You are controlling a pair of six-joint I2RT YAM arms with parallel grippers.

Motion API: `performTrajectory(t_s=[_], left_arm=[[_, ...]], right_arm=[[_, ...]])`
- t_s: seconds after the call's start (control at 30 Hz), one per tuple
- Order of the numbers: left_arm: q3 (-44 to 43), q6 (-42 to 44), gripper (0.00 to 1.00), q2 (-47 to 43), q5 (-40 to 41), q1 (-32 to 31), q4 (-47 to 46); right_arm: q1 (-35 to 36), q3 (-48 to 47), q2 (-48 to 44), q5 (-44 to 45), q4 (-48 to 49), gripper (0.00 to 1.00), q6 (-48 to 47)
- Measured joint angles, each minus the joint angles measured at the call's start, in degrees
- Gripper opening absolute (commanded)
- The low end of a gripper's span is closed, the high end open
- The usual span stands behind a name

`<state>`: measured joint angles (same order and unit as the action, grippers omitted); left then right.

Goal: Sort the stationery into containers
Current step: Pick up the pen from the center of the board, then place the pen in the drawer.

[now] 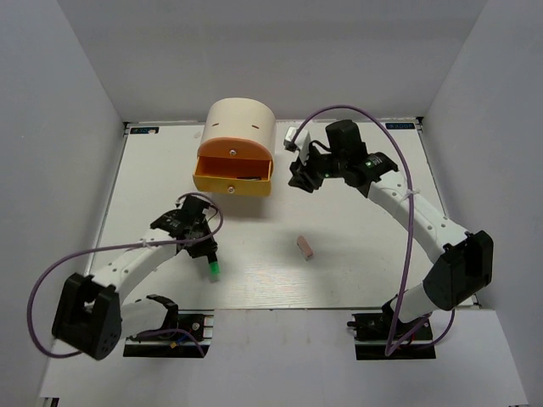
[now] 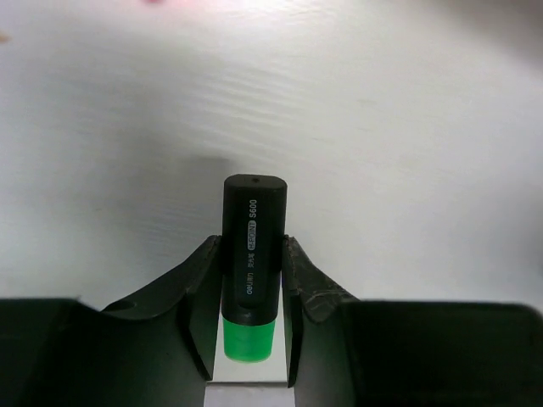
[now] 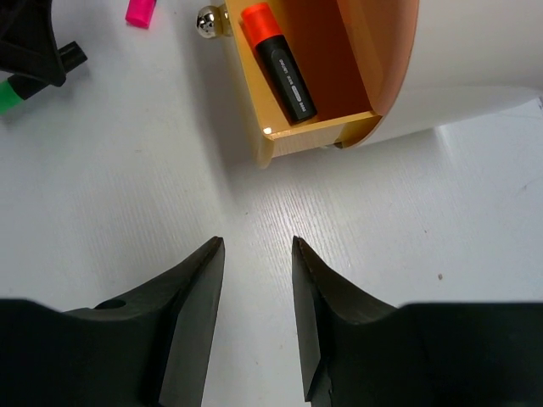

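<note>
left end effector (image 1: 209,254) is pinching the green highlighter (image 2: 252,254) by its black body, a finger pressing each side, green end pointing down toward the tabletop. it is sitting low over the tabletop (image 1: 254,288), touching or not i cannot tell, well apart from the cabinet. so this piece is grabbed but not yet stowed. moving right: cream cabinet (image 1: 240,119) is standing at the far side, orange drawer (image 1: 235,151) looking pushed in, yellow drawer (image 1: 231,184) below it standing pulled out. orange-red highlighter (image 3: 280,61) is lying inside that pulled-out drawer, so one piece is reading as sorted. something else dark is showing in there from the top view, too small to name. pink eraser (image 1: 305,246) is lying loose mid-tabletop, waiting its turn. right end effector (image 3: 257,254) is hovering spread and carrying nothing, just beside the drawer's right corner. pink highlighter and white sticks are not showing clearly anywhere. judging: task is running somewhere midway, with the green highlighter and the eraser at least left to place.
</note>
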<state>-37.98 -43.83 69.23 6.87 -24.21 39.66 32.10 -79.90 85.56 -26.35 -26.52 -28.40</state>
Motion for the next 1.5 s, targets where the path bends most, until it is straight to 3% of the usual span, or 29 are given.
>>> performTrajectory(t_s=[0.07,0.1,0.13,0.4,0.77,1.07,1.23,1.3,1.5], left_arm=[[-0.6,0.9,0.0,-4.2,-2.7,0.0,-1.3],[-1.2,1.3,0.0,-5.7,-3.8,0.0,-2.1],[-1.9,1.6,0.0,-7.2,-5.1,0.0,-3.3],[-6.6,-1.9,0.0,-11.3,-8.5,0.5,-22.4],[-12.9,-13.5,0.0,3.7,-5.7,0.6,-50.7],[-12.6,-15.4,0.0,4.8,4.0,0.0,-59.9],[-10.3,-15.6,0.06,3.9,6.5,0.0,-62.0],[-9.7,-15.6,0.16,3.8,7.1,0.0,-62.3],[-8.0,-15.3,0.27,3.4,8.8,0.0,-62.4]], right_arm=[[-0.2,0.3,-0.1,-0.3,0.0,0.37,0.0],[-0.3,0.5,-0.3,-0.6,0.2,0.14,0.0],[-0.3,0.8,-0.5,-0.8,0.4,0.0,0.1],[-1.7,4.6,-2.8,-1.0,1.5,0.0,1.1],[-3.6,9.0,-5.9,-0.8,2.5,0.0,1.2],[-4.5,9.6,-6.5,-0.8,2.8,0.0,1.2],[-4.7,9.6,-6.4,-1.0,2.8,0.0,1.2],[-4.7,9.6,-6.4,-1.1,2.8,0.0,1.2],[-4.7,9.6,-6.0,-1.2,2.8,0.0,1.0]])
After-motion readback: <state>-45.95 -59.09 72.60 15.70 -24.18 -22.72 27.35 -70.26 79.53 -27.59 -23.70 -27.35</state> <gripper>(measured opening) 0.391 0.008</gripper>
